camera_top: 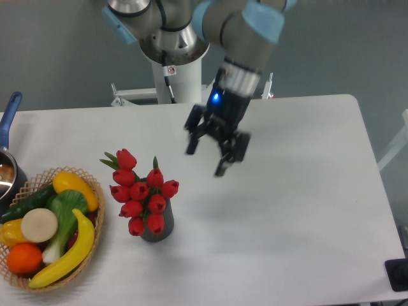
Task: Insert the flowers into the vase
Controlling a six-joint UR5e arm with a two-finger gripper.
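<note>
The flowers (140, 193), a bunch of glossy red tulip heads with green leaves, stand with their stems in the vase (159, 227), a small dark grey cylinder on the white table. The blooms lean left and cover most of the vase's mouth. My gripper (206, 160) hangs in the air up and to the right of the bunch, well apart from it. Its fingers are spread open and hold nothing.
A woven basket (95, 191) of fruit and vegetables sits at the left front of the table (287, 210). A pot with a blue handle (9, 115) shows at the left edge. The robot's base (172, 51) stands behind the table.
</note>
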